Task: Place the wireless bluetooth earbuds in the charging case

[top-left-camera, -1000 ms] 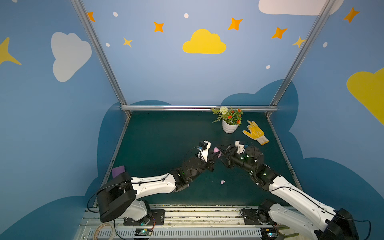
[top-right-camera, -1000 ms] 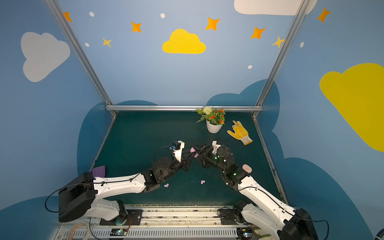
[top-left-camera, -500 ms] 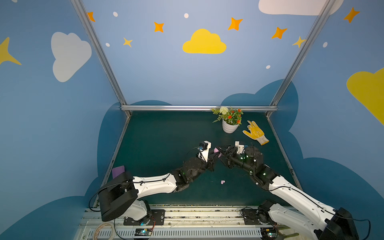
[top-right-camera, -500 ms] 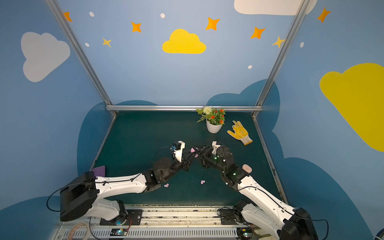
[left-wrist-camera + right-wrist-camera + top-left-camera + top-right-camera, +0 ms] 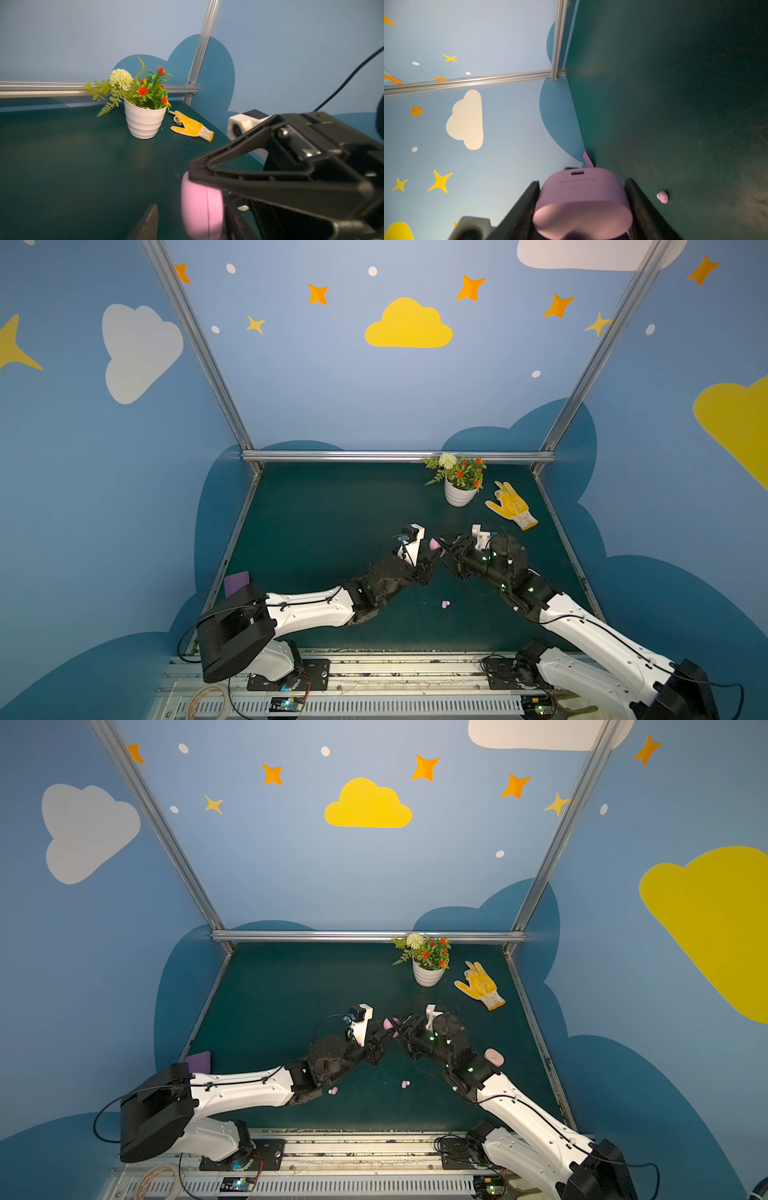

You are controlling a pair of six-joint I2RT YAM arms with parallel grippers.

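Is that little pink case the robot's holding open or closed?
Closed: in the left wrist view, the pink case shows only a thin seam.

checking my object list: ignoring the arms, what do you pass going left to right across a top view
purple pad → lilac earbud → lilac case → second lilac earbud → yellow glove. The flower pot and the peach case overlap others sideways, so they are left out.

A glove (image 5: 512, 506) lies right of the potted plant (image 5: 459, 494) at the table's (image 5: 324, 514) back; an earbud (image 5: 445, 604) lies before the charging case (image 5: 435, 544).
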